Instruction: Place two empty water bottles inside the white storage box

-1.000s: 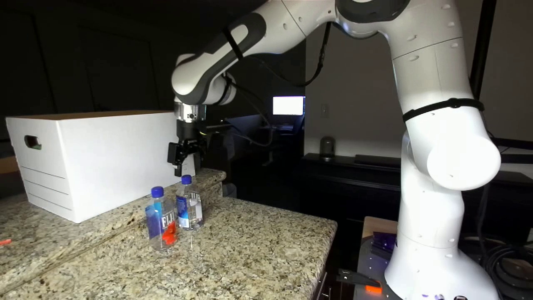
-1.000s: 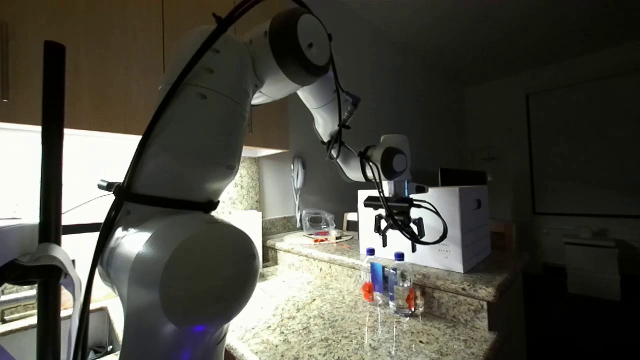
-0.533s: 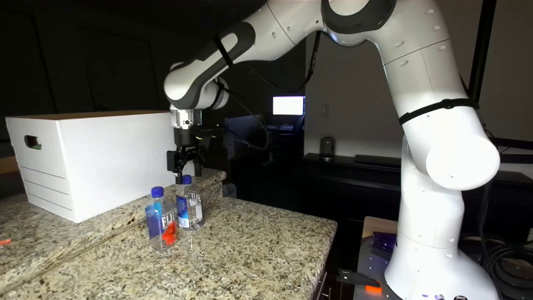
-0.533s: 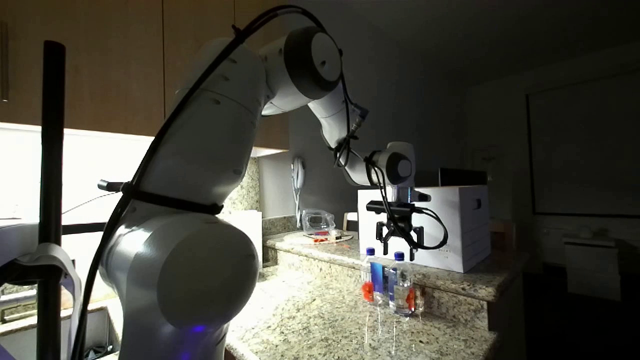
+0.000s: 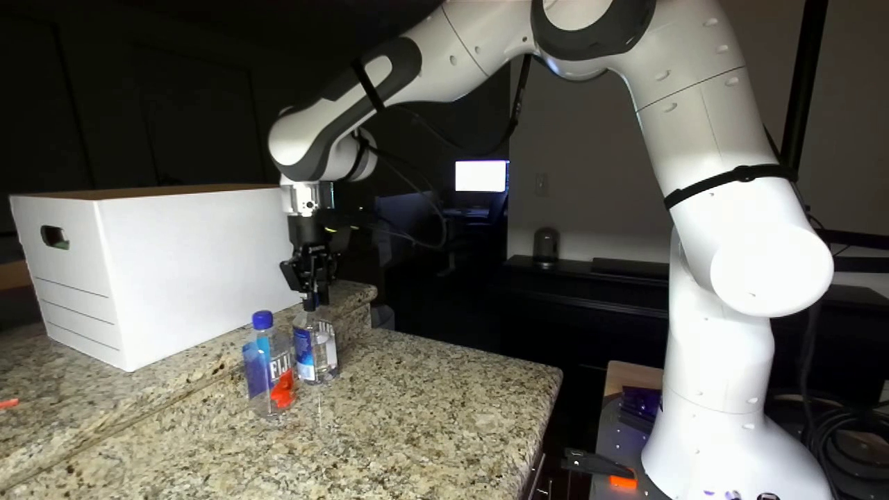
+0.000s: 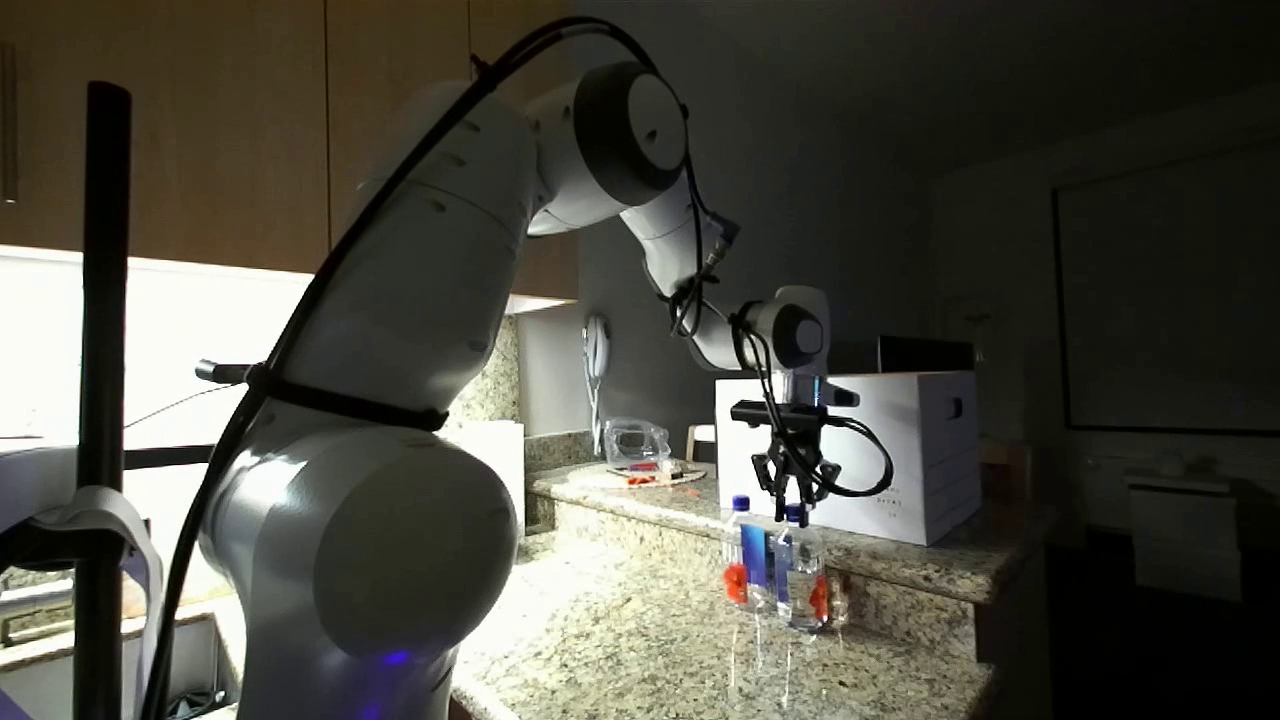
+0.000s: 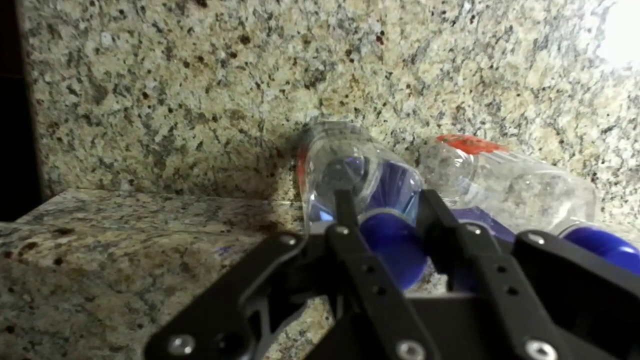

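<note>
The gripper [image 7: 388,207] stands narrow — it holds one bottle [image 5: 317,351] by its blue cap [image 7: 392,247]. This bottle is upright on the counter [image 5: 430,417], just beside the other bottle [image 5: 260,371]; the box [image 5: 201,271] stands near them, on the higher ledge [image 5: 69,396].

The surface [image 5: 430,410] is polished, speckled granite at two heights, joined by a stone step [image 6: 910,612]. On its lower level [image 6: 620,630], close to that step, a clear, blue-capped water bottle [image 5: 258,368] and another water bottle [image 5: 314,351] stand upright just beside each other; whether they touch is unclear. On the raised level [image 5: 62,403] stands the white storage box [image 5: 201,278]. In an exterior view a pale round mat [image 6: 590,480] lies farther along, a clear plastic container [image 6: 638,440] on or behind it. A small orange piece [image 5: 8,403] lies on that level too.
</note>
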Tool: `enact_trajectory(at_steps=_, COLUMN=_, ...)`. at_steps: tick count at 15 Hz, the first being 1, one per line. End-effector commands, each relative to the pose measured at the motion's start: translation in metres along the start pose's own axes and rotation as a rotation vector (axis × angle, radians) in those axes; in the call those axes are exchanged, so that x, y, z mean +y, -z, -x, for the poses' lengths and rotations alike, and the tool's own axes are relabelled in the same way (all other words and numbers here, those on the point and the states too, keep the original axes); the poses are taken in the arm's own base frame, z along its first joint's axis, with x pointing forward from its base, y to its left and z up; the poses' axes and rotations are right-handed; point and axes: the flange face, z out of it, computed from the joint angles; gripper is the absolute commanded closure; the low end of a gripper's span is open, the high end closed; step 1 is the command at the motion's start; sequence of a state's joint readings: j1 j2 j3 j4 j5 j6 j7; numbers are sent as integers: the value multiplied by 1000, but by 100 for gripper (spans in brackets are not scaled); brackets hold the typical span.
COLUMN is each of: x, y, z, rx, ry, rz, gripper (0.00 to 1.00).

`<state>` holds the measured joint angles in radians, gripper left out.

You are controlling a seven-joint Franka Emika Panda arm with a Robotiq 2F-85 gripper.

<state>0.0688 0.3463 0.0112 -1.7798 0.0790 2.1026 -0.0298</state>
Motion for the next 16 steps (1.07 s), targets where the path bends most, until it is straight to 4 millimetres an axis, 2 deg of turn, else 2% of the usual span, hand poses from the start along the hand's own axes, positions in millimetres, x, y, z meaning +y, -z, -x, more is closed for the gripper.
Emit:
enact_trajectory(at_steps=1, x=2, y=-1, z=-2, rx=-32, ry=-11, rz=-12, gripper=89)
enact_trajectory(at_steps=5, x=-1, y=0, z=1, rx=-55, ry=-5, rz=-4, gripper=96)
enact_trajectory(at_steps=6, x=-1, y=0, z=1, rx=-58, ry=-6, rz=-3, gripper=93)
enact_trajectory(at_steps=7, x=-1, y=1, z=2, rx=-59, ry=-11, rz=0, gripper=94)
enact_trajectory(at_steps=8, x=-1, y=2, z=2, rx=-61, ry=-13, rz=3, gripper=70)
enact_trajectory(at_steps=9, x=-2, y=5, z=3, rx=-60, ry=-21, rz=12, gripper=69)
enact_trajectory(at_steps=11, x=-4, y=9, z=2, rx=-50, ry=-19, rz=16, gripper=61)
enact_trajectory(at_steps=16, x=-7, y=10, z=-8, rx=-17, ry=2, rz=-2, gripper=30)
